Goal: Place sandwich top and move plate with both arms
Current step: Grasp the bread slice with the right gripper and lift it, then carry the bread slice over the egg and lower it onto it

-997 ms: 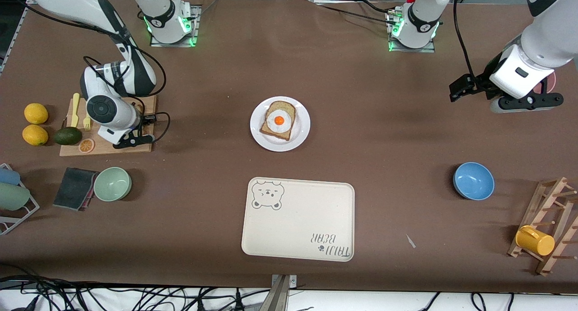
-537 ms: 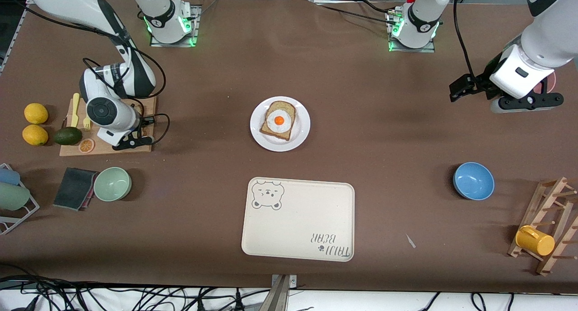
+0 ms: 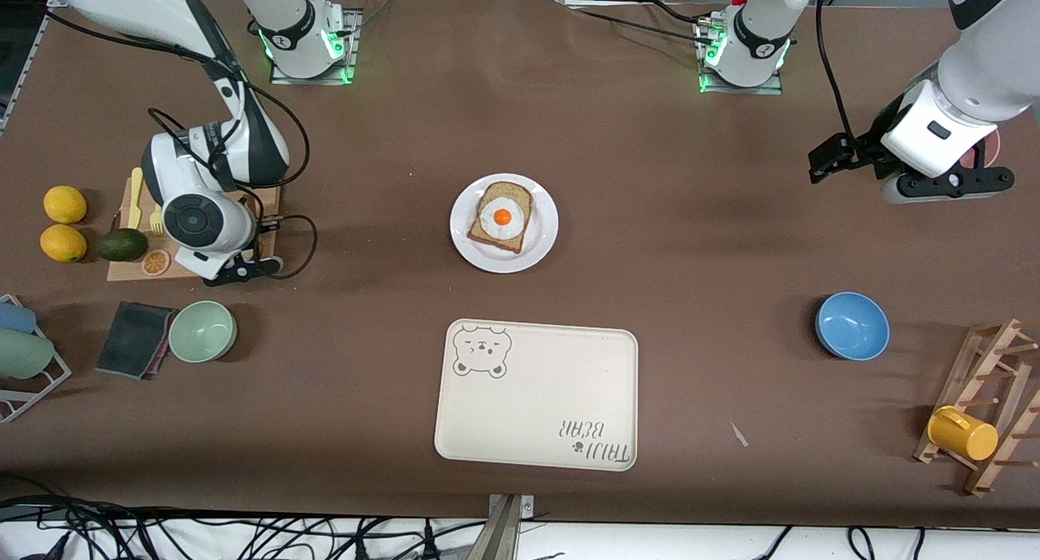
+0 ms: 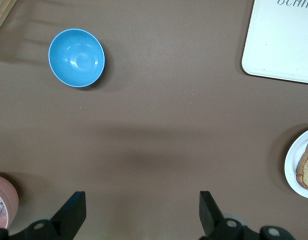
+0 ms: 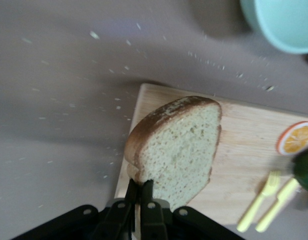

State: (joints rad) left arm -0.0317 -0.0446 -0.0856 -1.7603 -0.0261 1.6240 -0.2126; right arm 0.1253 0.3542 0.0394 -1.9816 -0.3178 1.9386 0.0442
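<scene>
Pinching the sandwich top (image 5: 181,150) over the cutting board (image 5: 243,165), the right gripper (image 5: 140,192) holds — left gripper (image 4: 141,212) waits, fingers spread.

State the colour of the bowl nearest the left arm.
Blue; the bowl shows best in the left wrist view.

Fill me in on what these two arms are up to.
The right hand is shut on the sandwich top, a plain bread slice, over the wooden cutting board. The plate sits mid-table with the egg-topped slice, not yet covered. The left hand waits open above bare table toward its own end, holding nothing.
</scene>
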